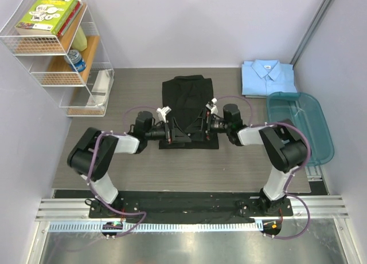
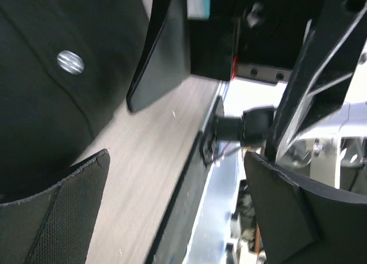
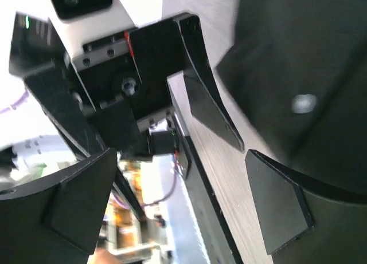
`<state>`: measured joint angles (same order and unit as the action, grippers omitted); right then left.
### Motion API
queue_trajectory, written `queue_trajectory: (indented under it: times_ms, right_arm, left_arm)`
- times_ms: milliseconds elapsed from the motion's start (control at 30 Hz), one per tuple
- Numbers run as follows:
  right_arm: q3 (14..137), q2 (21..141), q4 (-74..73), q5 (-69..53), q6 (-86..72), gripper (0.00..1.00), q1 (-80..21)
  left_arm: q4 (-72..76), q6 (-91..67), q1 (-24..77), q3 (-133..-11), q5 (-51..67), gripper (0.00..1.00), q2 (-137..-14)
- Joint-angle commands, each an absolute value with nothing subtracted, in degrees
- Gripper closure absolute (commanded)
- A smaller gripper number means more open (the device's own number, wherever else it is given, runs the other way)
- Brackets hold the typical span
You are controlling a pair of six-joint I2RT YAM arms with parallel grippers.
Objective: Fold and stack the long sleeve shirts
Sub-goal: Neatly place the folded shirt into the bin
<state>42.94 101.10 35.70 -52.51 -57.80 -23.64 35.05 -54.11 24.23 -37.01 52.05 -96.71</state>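
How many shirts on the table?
2. A black button-front cloth shirt lies mid-table; a folded light blue collared shirt sits at the far right, beyond the teal plastic tub. No others visible.

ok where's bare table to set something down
Free: table between the shelf and the black shirt, and the near strip in front of that shirt. A narrower gap lies between it and the blue shirt. Crowded: the right side, blue shirt and tub, and the black shirt's near hem, under the left arm and right arm.

One shirt (image 1: 188, 101) is lying mid-way across the worktop (image 1: 241, 161) with the left tool (image 1: 168, 134) and right tool (image 1: 205, 128) together over the middle of its near part, the second shirt (image 1: 268, 77) sitting far right, just behind the tub (image 1: 304, 126).
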Motion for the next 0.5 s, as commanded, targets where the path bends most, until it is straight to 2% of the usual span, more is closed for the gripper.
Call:
queue_trajectory:
  times_ms: [0, 167, 467]
  right_arm:
    - [40.96, 107.21, 52.11, -51.07, -69.61, 0.00, -23.29]
    - [38.67, 110.65, 43.01, -50.80, -61.98, 0.00, -22.24]
    - [37.53, 112.41, 31.74, -50.18, -53.02, 0.00, -15.92]
  left_arm:
    - [55.71, -63.10, 25.14, -36.74, 45.53, 0.00, -104.40]
    - [57.13, -63.11, 23.73, -33.06, 43.94, 0.00, -110.47]
    - [46.77, -54.86, 18.30, -29.18, 43.68, 0.00, -105.74]
